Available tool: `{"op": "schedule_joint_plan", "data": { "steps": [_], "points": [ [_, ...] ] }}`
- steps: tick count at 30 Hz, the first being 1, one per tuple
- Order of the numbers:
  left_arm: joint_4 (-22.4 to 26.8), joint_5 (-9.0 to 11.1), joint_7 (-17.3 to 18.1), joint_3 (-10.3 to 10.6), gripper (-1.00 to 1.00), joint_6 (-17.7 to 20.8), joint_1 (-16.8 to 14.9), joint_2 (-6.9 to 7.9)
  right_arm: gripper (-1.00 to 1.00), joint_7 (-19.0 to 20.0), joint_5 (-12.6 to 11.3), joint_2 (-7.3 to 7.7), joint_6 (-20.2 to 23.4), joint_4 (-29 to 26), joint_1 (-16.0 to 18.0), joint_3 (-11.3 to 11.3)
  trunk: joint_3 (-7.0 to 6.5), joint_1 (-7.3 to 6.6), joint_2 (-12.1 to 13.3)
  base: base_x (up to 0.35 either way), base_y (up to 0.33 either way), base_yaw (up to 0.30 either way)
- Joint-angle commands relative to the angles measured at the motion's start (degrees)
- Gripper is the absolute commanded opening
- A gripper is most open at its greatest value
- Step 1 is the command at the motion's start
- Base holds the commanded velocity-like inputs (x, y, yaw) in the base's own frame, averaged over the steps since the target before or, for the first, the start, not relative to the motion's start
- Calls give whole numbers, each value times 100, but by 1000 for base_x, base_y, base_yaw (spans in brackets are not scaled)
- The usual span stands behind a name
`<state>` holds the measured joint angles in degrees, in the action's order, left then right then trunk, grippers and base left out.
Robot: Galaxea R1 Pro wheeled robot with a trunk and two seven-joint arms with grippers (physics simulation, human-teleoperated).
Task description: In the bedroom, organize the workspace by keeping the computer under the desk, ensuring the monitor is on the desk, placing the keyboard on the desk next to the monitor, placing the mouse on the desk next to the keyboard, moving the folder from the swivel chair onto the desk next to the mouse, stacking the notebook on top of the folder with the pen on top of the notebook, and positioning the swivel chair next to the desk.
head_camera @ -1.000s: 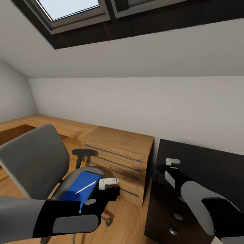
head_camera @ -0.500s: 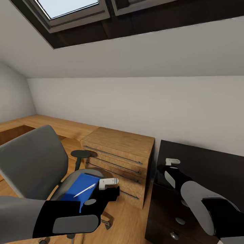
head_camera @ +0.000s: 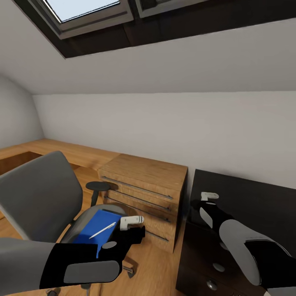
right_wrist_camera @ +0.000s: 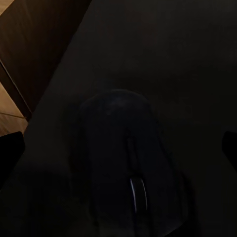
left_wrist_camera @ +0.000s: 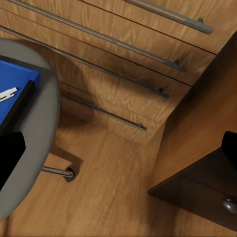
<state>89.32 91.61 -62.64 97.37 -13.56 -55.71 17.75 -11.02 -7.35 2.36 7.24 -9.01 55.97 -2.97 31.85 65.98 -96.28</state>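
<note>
Right gripper (head_camera: pixel 209 197): spread open, poised above mouse (right_wrist_camera: pixel 129 173) lying on black chest of drawers. Mouse: likely light, rigid, smooth-shelled; best pinched across its flanks.

We are seeing our black left forearm (head_camera: pixel 82 263) covering the near end of the flat bright blue folder (head_camera: pixel 96 230), hiding any notebook.

Blue folder (head_camera: pixel 95 227) lies flat on the grey swivel chair (head_camera: pixel 39 197) seat, pen (head_camera: pixel 103 229) on top. Dark mouse (right_wrist_camera: pixel 129 170) rests on the black chest of drawers.
</note>
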Motion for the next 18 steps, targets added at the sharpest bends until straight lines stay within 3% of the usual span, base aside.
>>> {"op": "schedule_joint_plan", "data": {
  "steps": [1,9,18],
  "points": [
    [7,33,-9,10,100,-50,-10,0,100,-23,-56,2,32,-14,2,-36,25,22,-45,0,0,0],
    [7,33,-12,9,100,-50,-10,0,100,-23,-56,2,35,-13,2,-32,168,198,-366,0,0,0],
    [7,33,-12,10,100,-50,-10,-2,100,-23,-64,13,40,-21,2,-28,168,198,-366,0,0,0]
  ]
}}
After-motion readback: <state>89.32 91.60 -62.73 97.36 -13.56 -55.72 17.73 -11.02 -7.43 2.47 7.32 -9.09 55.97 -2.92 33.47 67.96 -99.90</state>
